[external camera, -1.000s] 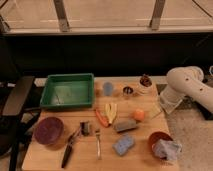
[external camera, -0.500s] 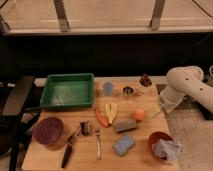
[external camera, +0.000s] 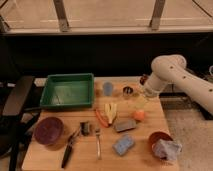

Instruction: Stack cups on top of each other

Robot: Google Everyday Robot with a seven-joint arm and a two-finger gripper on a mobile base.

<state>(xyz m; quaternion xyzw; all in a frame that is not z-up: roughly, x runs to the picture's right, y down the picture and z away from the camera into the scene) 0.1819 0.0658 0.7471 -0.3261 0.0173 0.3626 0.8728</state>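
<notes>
A light-blue plastic tumbler (external camera: 108, 88) stands upright at the back middle of the wooden table (external camera: 45, 155). A shorter shiny metal cup (external camera: 128, 91) stands just to its right, apart from it. My white arm (external camera: 167, 70) reaches in from the right and bends down over the table's right side. My gripper (external camera: 141, 101) hangs at its end, just right of the metal cup and above an orange (external camera: 139, 115). It holds nothing that I can see.
A green tray (external camera: 67, 91) sits back left and a maroon round dish (external camera: 48, 131) front left. A red-brown bowl (external camera: 159, 140) holding a cloth (external camera: 168, 149) sits front right. A banana (external camera: 111, 111), carrot (external camera: 101, 118), two sponges (external camera: 125, 125) and utensils (external camera: 98, 142) lie mid-table.
My arm and gripper have moved left, from the table's right edge towards the metal cup. The cups have not moved.
</notes>
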